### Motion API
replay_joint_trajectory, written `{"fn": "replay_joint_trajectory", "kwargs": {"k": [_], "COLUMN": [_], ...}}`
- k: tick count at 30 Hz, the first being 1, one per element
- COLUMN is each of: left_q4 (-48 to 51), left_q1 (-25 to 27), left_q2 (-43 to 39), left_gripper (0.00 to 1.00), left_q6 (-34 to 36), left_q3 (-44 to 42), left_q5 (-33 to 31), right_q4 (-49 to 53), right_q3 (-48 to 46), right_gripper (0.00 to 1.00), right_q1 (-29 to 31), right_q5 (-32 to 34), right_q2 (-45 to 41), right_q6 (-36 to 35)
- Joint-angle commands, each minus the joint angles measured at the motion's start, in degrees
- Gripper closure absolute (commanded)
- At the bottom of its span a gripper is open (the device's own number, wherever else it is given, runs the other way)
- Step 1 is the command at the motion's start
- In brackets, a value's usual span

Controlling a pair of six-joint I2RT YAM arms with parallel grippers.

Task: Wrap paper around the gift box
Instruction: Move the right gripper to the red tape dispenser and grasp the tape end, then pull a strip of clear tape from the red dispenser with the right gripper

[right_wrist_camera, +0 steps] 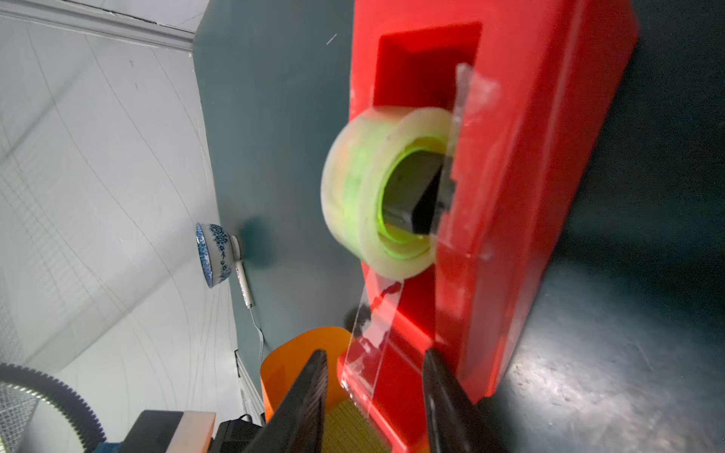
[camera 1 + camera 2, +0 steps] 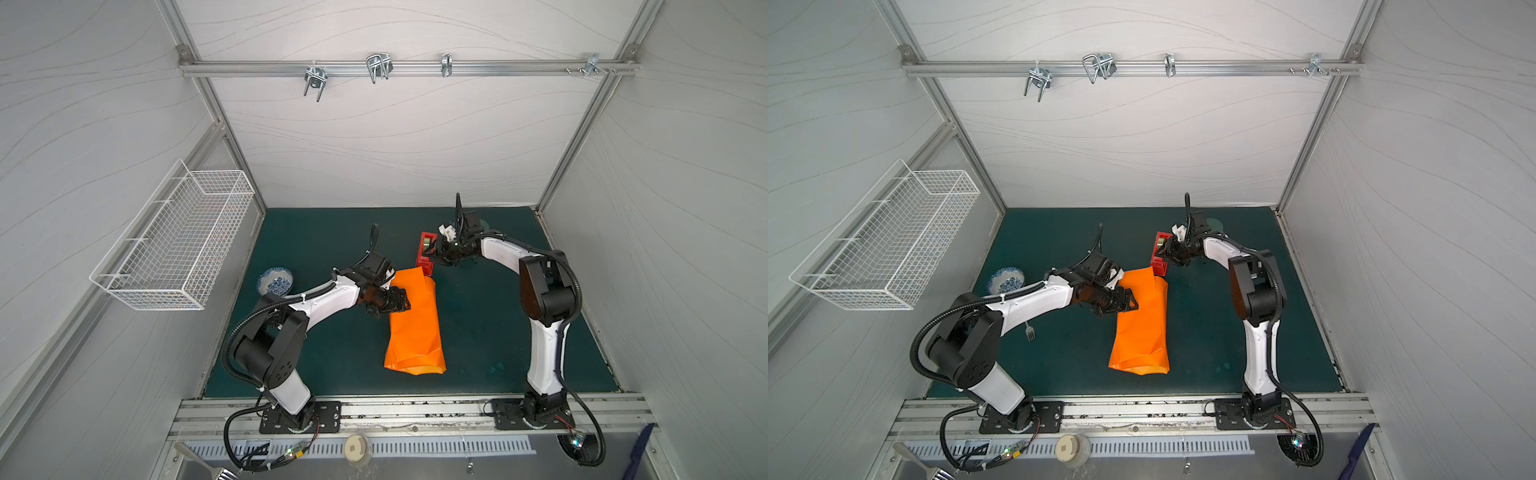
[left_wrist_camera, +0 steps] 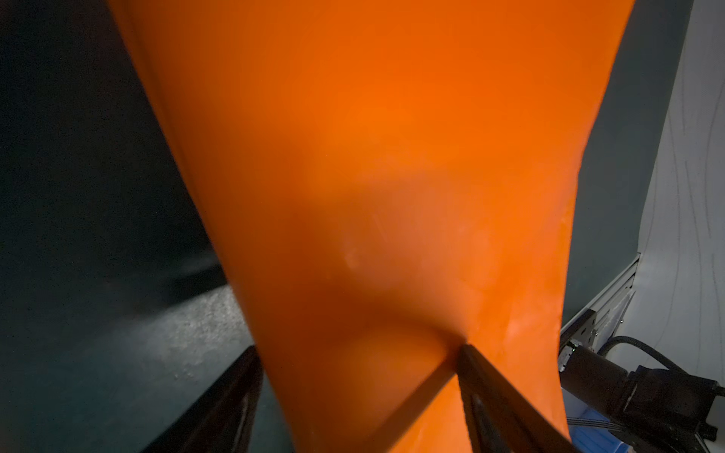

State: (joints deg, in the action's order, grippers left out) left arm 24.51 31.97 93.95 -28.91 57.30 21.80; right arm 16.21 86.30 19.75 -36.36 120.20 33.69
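There is one paper [image 2: 415, 328]. It is bright orange with creases, folded over into one long, fat bundle. It lies in the middle of the green desk [image 2: 498, 332]. At its far end a bit of one box [image 1: 349, 429] peeks out. That bit is green-yellow and rough. The rest of the box is hidden.

The left pincer [image 3: 359, 349] is over the paper's left side. Its jaws are wide apart. One finger [image 3: 482, 376] pushes a dent into the paper, and the other finger is at the paper's edge.

Just beside the paper's far end stands one red tape holder [image 1: 510, 157] with one clear roll [image 1: 353, 188]. The right pincer [image 1: 374, 353] is at it, jaws apart, with a strip [image 1: 372, 325] of clear tape between them.

One blue and white bowl [image 1: 214, 255] and one fork [image 2: 1030, 331] lie on the left. One white wire basket [image 2: 174, 245] hangs on the left wall.
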Motion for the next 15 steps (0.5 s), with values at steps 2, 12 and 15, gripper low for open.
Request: {"fn": "replay_joint_trajectory", "kwargs": {"k": [2, 12, 15], "left_q4": [4.7, 4.5, 4.5], "left_q1": [0.4, 0.3, 0.3], "left_q2": [3.9, 3.9, 3.8], "left_gripper": [0.21, 0.22, 0.22], "left_q6": [1.3, 1.2, 1.2], "left_q3": [-1.5, -1.9, -1.9], "left_q5": [-5.1, -5.3, -5.3], "right_q4": [-2.3, -5.5, -6.6], "right_q3": [0.9, 0.8, 0.6], "right_gripper": [0.62, 0.72, 0.76], "right_q1": [0.6, 0.9, 0.9], "right_q5": [-3.0, -4.7, -5.1], "right_q2": [2.5, 3.8, 4.1], "right_q6": [2.4, 6.3, 7.4]}}
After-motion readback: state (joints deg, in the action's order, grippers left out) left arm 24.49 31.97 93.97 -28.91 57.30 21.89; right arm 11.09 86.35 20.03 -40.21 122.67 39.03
